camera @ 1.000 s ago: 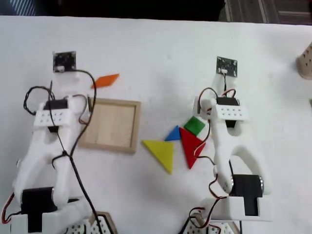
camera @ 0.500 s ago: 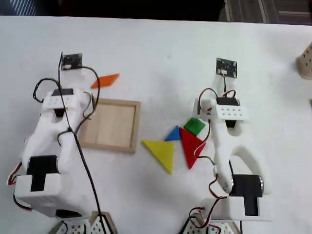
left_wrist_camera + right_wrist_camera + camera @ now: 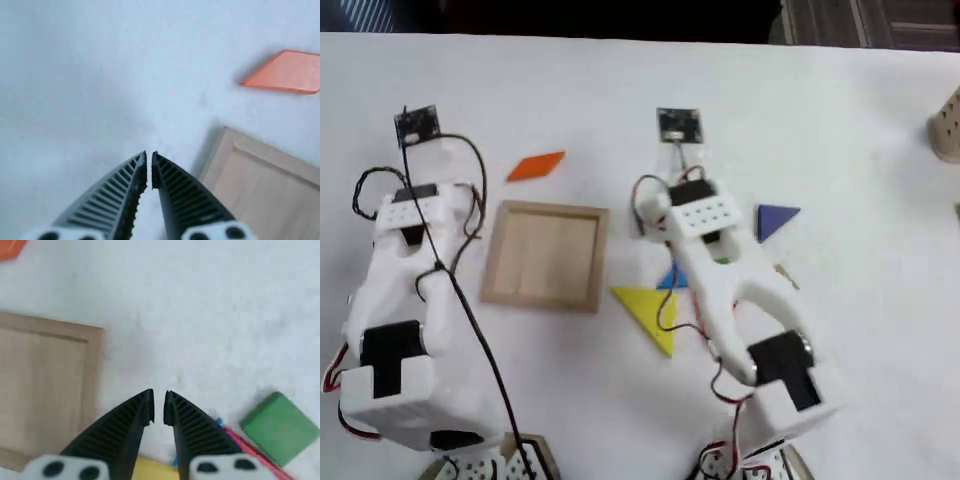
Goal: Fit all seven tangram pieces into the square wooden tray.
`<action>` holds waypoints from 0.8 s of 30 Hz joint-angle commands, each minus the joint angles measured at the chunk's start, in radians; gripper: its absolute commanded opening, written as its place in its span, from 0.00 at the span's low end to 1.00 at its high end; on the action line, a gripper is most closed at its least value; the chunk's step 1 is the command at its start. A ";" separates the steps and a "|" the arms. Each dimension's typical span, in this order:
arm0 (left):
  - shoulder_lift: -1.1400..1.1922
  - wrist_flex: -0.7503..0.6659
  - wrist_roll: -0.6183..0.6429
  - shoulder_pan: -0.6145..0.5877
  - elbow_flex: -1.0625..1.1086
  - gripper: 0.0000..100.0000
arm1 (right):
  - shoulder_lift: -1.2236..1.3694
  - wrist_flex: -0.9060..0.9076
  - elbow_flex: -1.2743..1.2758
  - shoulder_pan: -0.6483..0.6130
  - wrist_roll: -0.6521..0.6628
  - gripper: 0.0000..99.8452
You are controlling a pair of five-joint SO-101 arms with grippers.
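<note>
high view: orange piece [image 3: 536, 165] lies near tray [image 3: 548, 208].

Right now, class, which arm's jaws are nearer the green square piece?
Right. The right jaws hang just beside the green square, between it and the wooden tray. The left jaws sit off the tray's opposite side, with the tray between them and the square.
</note>
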 commanded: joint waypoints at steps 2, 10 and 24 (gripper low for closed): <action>-0.059 -0.031 0.014 -0.012 -0.014 0.05 | 0.056 0.024 -0.138 -0.107 -0.055 0.05; -0.058 -0.032 0.012 -0.012 -0.012 0.05 | 0.107 0.079 -0.206 -0.228 -0.061 0.06; -0.058 -0.032 0.011 -0.007 -0.009 0.05 | 0.277 0.048 -0.238 -0.213 -0.061 0.13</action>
